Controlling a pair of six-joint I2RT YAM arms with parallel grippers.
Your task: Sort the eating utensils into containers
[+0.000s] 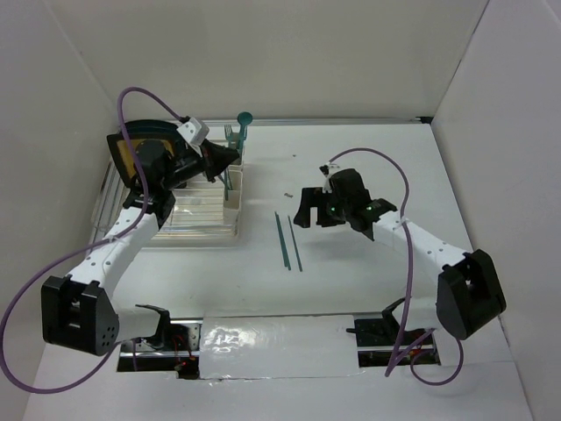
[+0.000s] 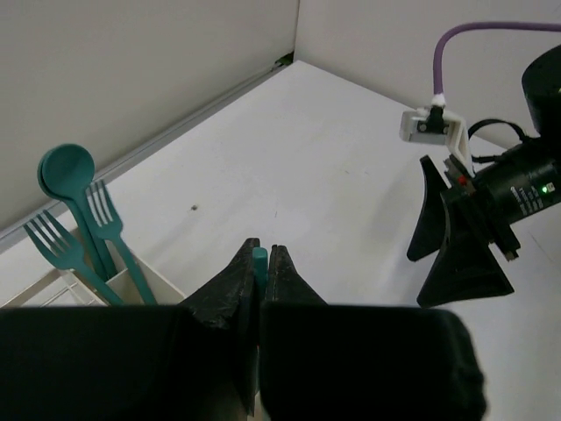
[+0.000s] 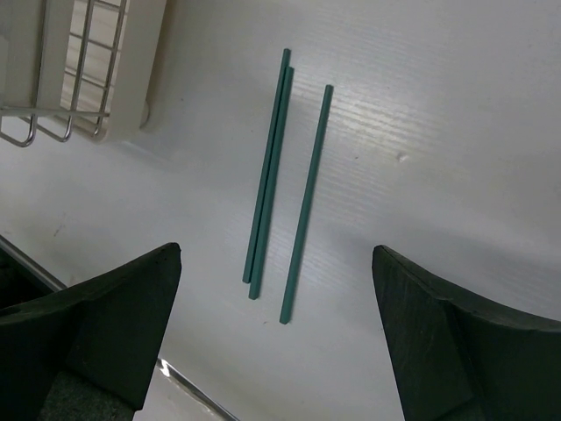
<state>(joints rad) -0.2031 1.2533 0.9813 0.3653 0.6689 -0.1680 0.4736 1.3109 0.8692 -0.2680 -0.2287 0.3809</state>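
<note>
Top cam sits high behind both arm bases, looking down on the whole table, bases at frame bottom. Left wrist cam looks out low past the left gripper & the teal handle in it, w/ forks and spoon close at left and the right gripper at right, both also in top view. Right wrist cam faces down, close over three teal utensils mid-frame, the same ones at center of top view, rack corner upper left.

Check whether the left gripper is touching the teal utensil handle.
Touching. The left wrist view shows the left gripper shut tight on the teal utensil handle, with no gap on either side.
</note>
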